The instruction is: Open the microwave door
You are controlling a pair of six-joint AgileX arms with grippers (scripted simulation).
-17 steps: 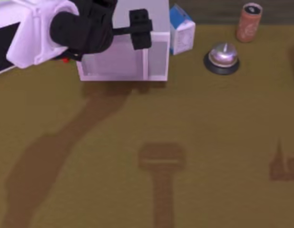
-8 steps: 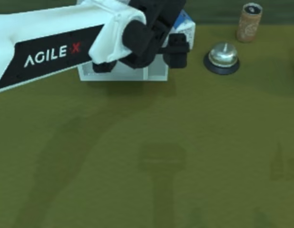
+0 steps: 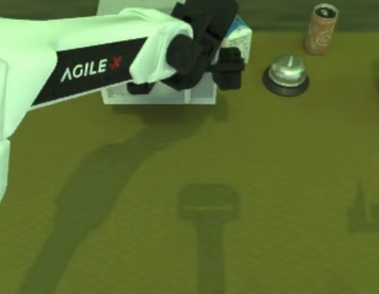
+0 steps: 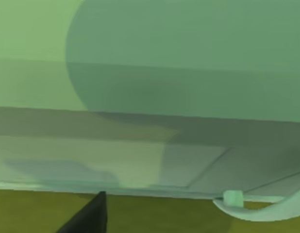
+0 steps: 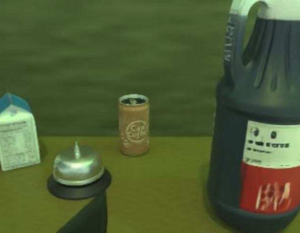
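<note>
The microwave (image 3: 159, 92) stands at the far edge of the table (image 3: 238, 184), left of centre, and the left arm reaches across from the left and covers most of it from above. The left claw (image 3: 229, 66) sits over the microwave's right front corner, just beside the milk carton (image 3: 240, 33); whether its fingers are spread or closed I cannot tell. In the left wrist view the microwave door (image 4: 189, 97) fills almost the whole frame at close range, with a pale curved piece (image 4: 266, 208) at its lower edge above the table. To the right of the carton stand a silver bell (image 3: 286, 73) and a brown can (image 3: 321, 27). The right claw is out of view from above; its wrist view shows a large dark jug (image 5: 261, 136) close by.
</note>
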